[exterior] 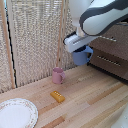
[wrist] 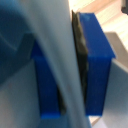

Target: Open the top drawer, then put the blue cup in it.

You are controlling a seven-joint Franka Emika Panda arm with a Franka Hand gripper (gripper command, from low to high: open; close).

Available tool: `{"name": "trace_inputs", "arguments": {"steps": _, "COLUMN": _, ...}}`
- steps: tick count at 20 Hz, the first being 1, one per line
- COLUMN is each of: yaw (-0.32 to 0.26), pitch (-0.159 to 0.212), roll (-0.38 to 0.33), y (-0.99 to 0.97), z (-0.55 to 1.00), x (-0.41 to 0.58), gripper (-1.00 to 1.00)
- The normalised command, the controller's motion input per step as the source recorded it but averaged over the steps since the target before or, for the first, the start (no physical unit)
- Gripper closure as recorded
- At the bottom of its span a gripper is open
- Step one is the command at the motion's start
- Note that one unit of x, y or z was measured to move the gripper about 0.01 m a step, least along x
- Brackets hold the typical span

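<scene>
The white robot gripper (exterior: 80, 49) is clamped tight on the glossy blue cup (exterior: 82, 56), holding it up off the light wooden table (exterior: 95, 102). Pink mug (exterior: 58, 76) sits below, near a small yellow block (exterior: 57, 96).

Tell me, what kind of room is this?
Probably a home-like room: a wooden table holds a pink mug and a plate, with a dresser and a woven screen behind.

blue cup (exterior: 82, 56), pink mug (exterior: 58, 76), yellow block (exterior: 57, 96), dark brown dresser (exterior: 112, 52)
</scene>
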Motion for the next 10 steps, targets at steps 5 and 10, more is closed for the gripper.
{"name": "trace_inputs", "arguments": {"steps": 5, "yaw": -0.244, "pitch": 0.000, "roll": -0.159, "y": 0.06, "z": 0.83, "x": 0.340, "gripper": 1.00}}
{"name": "trace_inputs", "arguments": {"steps": 10, "yaw": -0.242, "pitch": 0.001, "roll": -0.172, "y": 0.04, "z": 0.85, "x": 0.365, "gripper": 1.00}}
